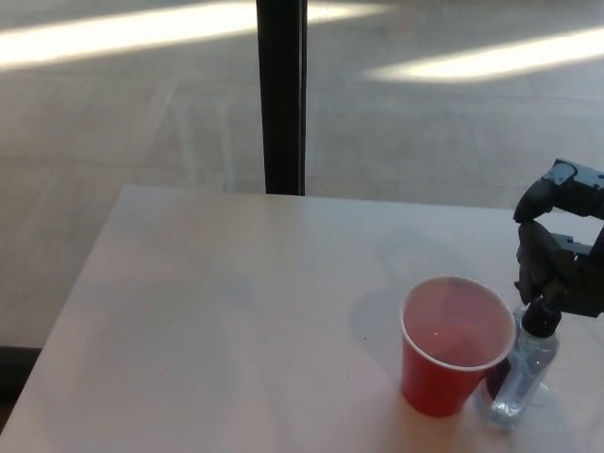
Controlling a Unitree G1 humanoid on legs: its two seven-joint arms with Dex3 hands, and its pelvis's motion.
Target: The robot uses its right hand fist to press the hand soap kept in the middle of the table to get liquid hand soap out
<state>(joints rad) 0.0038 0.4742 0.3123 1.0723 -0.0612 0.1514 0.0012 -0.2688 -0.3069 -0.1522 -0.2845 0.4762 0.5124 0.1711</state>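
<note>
Sunlit grey floor and a dark vertical post (281, 94) lie beyond the pale bench (208, 311). At the picture's right edge the right robot hand (557, 250) sits with its black fingers (534, 257) curled into a loose fist, grasping nothing, pressed on the pump top of the clear hand soap bottle (524, 373) directly beneath it. Just beside the bottle, below the robot hand and toward the bench's middle, stands an upright red cup (455, 344), touching or nearly touching the bottle.
</note>
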